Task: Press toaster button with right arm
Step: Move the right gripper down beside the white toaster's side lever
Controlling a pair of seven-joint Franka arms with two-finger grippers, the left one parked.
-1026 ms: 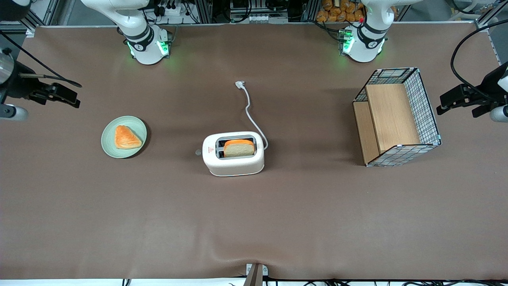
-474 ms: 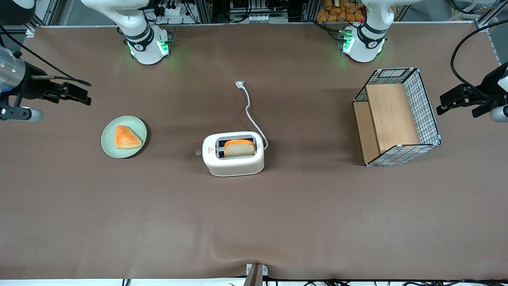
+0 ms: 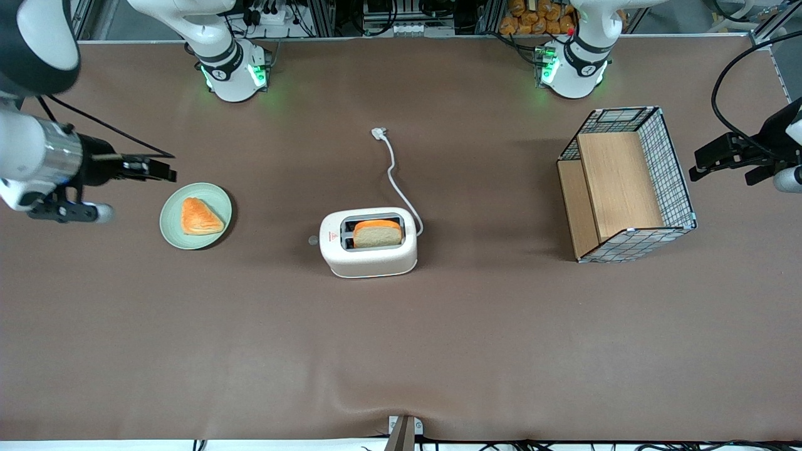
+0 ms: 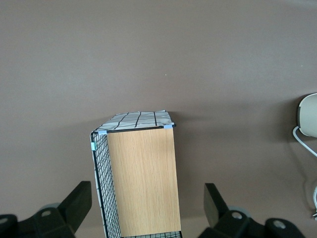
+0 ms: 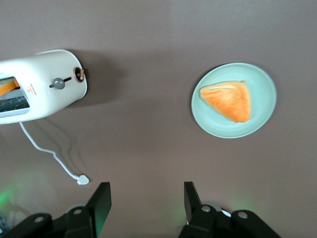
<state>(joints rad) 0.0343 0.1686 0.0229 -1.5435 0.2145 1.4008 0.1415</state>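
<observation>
Gripper (image 3: pixel 164 170) of my right arm (image 3: pixel 37 160) is hovering with its fingers spread and holding nothing, above the table just beside the green plate (image 3: pixel 172 232) with its pastry (image 3: pixel 200 216), at the working arm's end. Toward the table's middle, I am seeing the toaster (image 3: pixel 368 250), bread (image 3: pixel 377 233) in one slot. The toaster button (image 3: pixel 312 240) is sticking out of the end that faces my gripper, well apart from it, so I judge the coming move is a grasp of the pastry on the plate.

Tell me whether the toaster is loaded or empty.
Loaded: a bread slice stands in one slot of the toaster. The open hand hovers near the plate, apart from it.
</observation>
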